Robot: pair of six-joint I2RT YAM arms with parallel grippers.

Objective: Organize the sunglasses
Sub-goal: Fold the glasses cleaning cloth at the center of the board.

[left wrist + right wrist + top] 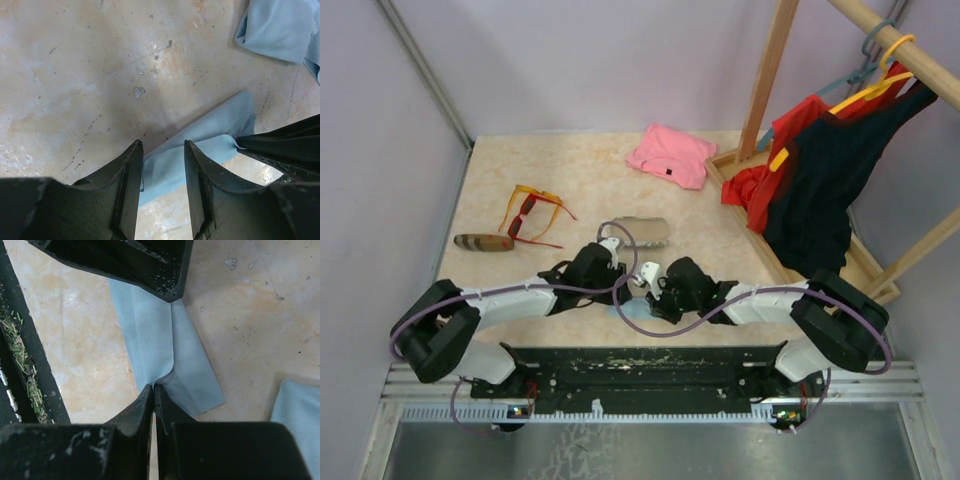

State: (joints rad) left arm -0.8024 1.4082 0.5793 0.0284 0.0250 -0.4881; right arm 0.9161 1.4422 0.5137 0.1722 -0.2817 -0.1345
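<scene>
Shut right end effector (154, 387) pinched blue cloth (150, 335) fold, likely holding crease; left end effector (163, 150) straddled cloth edge, jaws apart. Untouched sunglasses (530, 215) lay well left of it on surface (580, 170).

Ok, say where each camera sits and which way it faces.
Top external: above and behind the bases, looking down on the table; left arm and right arm show.
Left wrist: facing down past the left gripper at the folded cloth.
Right wrist: facing down past the right gripper, shut on that cloth.
Shared: both wrist views show that cloth and the other gripper.
</scene>
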